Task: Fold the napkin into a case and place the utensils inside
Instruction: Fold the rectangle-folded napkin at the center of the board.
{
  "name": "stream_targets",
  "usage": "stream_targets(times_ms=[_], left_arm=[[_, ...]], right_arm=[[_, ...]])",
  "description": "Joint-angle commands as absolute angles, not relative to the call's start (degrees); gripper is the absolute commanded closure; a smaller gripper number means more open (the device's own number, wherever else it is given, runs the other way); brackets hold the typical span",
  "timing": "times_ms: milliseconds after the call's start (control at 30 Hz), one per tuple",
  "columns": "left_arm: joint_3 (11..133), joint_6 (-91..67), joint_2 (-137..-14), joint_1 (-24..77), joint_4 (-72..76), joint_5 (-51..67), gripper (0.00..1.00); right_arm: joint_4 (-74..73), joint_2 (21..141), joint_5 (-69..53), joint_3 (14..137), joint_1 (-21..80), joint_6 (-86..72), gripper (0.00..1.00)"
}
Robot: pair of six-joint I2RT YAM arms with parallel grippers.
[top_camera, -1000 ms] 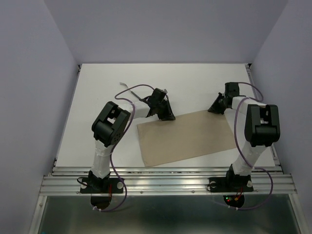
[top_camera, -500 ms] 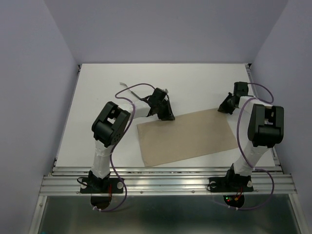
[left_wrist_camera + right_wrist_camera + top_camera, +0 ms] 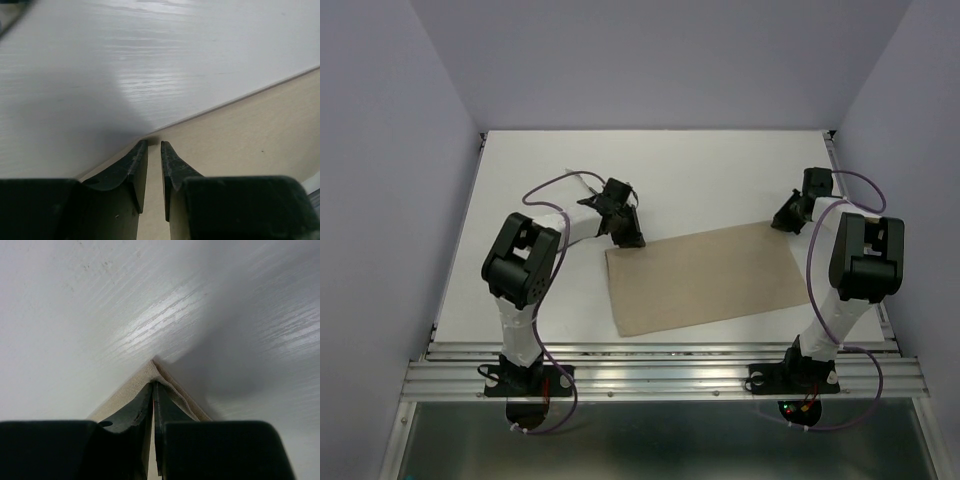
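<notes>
- Left gripper (image 3: 630, 241): low near the far left corner of the napkin (image 3: 705, 278). In the left wrist view (image 3: 154, 143) its two dark fingers (image 3: 135, 167) stand a narrow slit apart, tips at the cloth's far edge, a little right of the corner. Beige shows through the slit. Whether any cloth is caught between them cannot be told.
- Right gripper (image 3: 777, 224): at the far right corner of the napkin. In the right wrist view (image 3: 152, 384) the fingers (image 3: 167, 412) are drawn together to a hairline. The cloth corner (image 3: 131, 390) rises to a peak at their tips and is pinched there.
- Napkin: one plain beige-tan oblong, spread open on the table (image 3: 720, 165), near the middle and closer to the arms' side. It lies askew, its long edges climbing toward the right. The near edge and both near corners lie flat and free of the grippers. It is not yet folded into a case.
- Left wrist view: the cloth (image 3: 260, 135) fills the lower right, its far edge running up to the right against the white tabletop.
- Table: white, faintly grained, with a glossy patch of glare beyond each gripper.
- Purple cables (image 3: 545, 188): looped along both arms, clear of the cloth.
</notes>
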State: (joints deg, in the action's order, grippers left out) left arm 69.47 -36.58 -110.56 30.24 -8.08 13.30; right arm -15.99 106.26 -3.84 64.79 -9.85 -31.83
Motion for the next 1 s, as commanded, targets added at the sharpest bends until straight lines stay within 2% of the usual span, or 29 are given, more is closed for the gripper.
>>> stream_targets(times_ms=[0,267,600,767,967], left_arm=[[64.79,-33.93,-104.43,25.07,-11.51,10.46,0.71],[60.56,-33.22,-100.64,18.99,-12.74,9.58,0.71],[59.33,-33.57,-100.55,18.81,-11.34,10.46,0.71],[60.90,-33.75,-93.09,20.65,-11.51,6.95,0.71],[63.81,-35.33,-91.05,25.74,-14.15,5.54,0.70]], right_arm=[[-18.19,109.07,3.08,63.72,-11.34,-30.85,0.90],[-18.19,109.07,3.25,63.72,-11.87,-31.03,0.90],[-18.11,107.93,1.41,63.63,-11.87,-31.29,0.91],[-18.11,107.14,0.53,63.90,-11.87,-31.29,0.90],[-18.02,106.88,0.44,63.63,-11.87,-31.46,0.90]])
